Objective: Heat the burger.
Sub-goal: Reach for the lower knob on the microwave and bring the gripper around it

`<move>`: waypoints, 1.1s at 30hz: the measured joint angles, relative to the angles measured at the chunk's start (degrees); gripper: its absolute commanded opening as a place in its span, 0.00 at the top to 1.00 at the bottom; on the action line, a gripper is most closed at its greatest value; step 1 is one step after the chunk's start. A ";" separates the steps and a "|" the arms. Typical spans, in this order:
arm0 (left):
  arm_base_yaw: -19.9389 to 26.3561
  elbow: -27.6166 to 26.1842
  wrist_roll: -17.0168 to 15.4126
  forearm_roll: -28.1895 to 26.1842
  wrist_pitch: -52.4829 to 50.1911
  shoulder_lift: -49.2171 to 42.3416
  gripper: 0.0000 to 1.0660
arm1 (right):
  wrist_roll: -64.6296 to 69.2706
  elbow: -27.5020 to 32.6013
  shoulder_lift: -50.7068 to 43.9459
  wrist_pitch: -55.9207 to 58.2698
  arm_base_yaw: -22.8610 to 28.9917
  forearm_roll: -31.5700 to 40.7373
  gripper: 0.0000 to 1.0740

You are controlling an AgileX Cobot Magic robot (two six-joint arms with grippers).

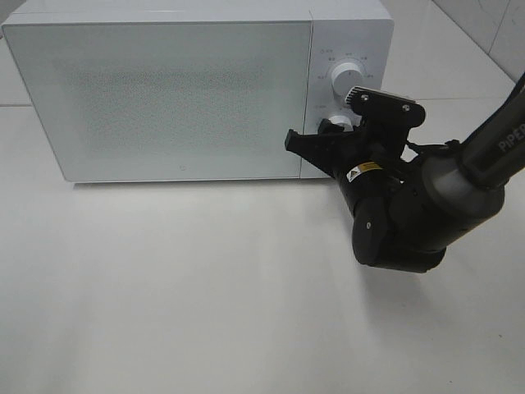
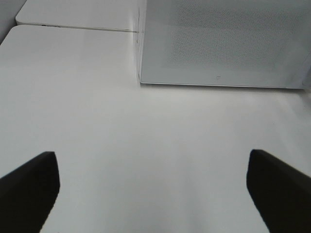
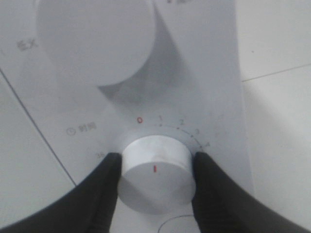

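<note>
The right gripper (image 3: 156,159) pinches the microwave's (image 1: 344,33) timer knob (image 3: 154,182), whose axis runs straight between the jaws; the left gripper (image 2: 151,162) gapes empty, well apart; the burger is unseen, presumably behind the shut door (image 1: 164,98).

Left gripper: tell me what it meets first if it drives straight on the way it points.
Probably the bare white tabletop ahead of the open left gripper. The white box-shaped microwave's frosted door stands beyond it; depth is unclear, so a level path might reach that door first.
</note>
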 measured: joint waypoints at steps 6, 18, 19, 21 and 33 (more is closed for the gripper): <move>0.00 0.00 0.00 0.00 0.00 0.00 0.06 | 22.00 0.46 0.06 -0.52 -0.23 -1.78 1.00; 0.00 0.00 0.00 0.00 0.00 0.00 0.06 | 64.34 0.63 0.34 -1.49 -0.29 -3.04 1.00; 0.00 0.00 0.00 0.00 0.00 0.00 0.06 | 69.61 0.63 0.34 -1.55 -0.29 -3.04 1.00; 0.00 0.00 0.00 0.00 0.00 0.00 0.06 | 72.14 0.63 0.34 -1.60 -0.29 -3.04 1.00; 0.00 0.00 0.00 0.00 0.00 0.00 0.06 | 84.51 0.63 0.34 -1.83 -0.23 -2.98 1.00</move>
